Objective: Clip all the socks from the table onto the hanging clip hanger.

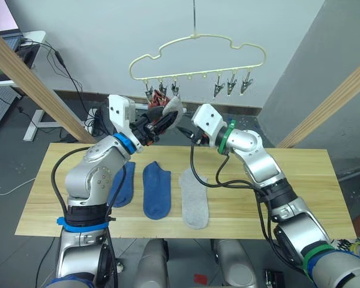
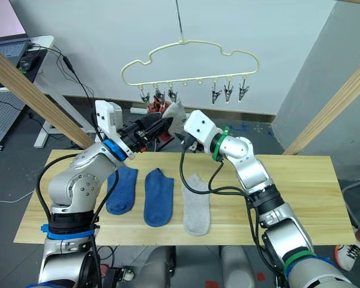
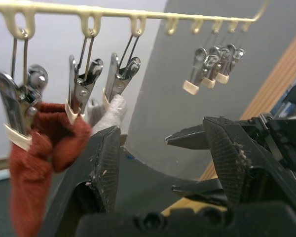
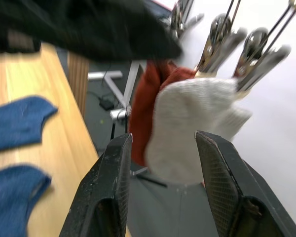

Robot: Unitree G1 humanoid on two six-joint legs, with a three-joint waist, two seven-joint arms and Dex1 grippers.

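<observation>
Three socks lying flat on the desk (image 1: 324, 180): two blue socks (image 1: 123, 184) (image 1: 156, 189) and one light grey sock (image 1: 194, 197). Two rust red socks (image 3: 37, 163) and one light grey sock (image 4: 190, 128) hanging from the clips. Six socks altogether. One clip hanger (image 1: 198, 51), pale yellow-green. Six silver clips (image 2: 228, 93) countable along its bar, in two groups of three: three (image 3: 79, 84) holding fabric, three (image 3: 212, 69) hanging bare. Two grippers: left gripper (image 3: 163, 148), right gripper (image 4: 160, 148). One desk of light planks.
</observation>
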